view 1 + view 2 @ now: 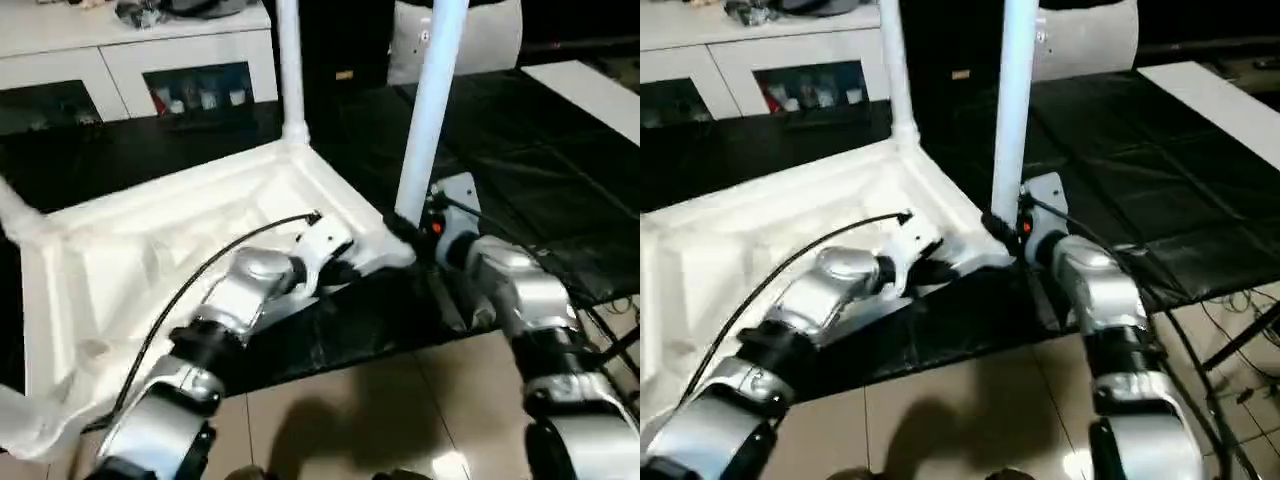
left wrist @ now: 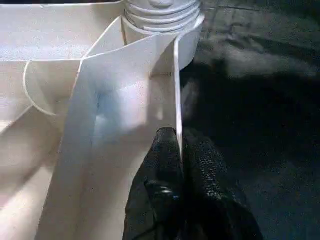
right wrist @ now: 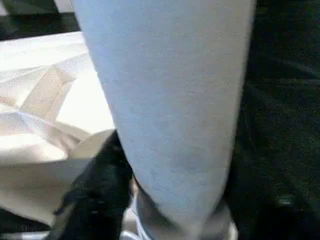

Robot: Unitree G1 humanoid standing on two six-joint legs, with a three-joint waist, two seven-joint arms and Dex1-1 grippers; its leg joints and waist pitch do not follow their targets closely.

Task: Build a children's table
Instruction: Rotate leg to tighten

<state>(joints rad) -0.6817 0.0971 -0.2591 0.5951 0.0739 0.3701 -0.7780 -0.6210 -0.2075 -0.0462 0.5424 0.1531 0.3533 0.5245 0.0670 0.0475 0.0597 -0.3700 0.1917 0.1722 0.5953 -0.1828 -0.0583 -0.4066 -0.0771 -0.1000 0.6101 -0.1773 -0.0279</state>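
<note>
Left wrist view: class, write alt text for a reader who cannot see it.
The left claw pinches the thin side wall of the upturned white children's table, black fingers either side. Ahead, a ridged leg base sits in the corner socket; black table cover lies alongside.

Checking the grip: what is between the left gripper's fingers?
The left gripper pinches the thin side wall of the upturned tabletop. Its fingers cover the contact itself.

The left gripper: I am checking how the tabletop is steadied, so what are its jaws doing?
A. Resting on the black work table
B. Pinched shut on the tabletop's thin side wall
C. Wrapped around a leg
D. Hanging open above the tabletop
B: in the left wrist view the left gripper has its jaws shut on the thin side wall of the children's table, near a corner socket.
</note>
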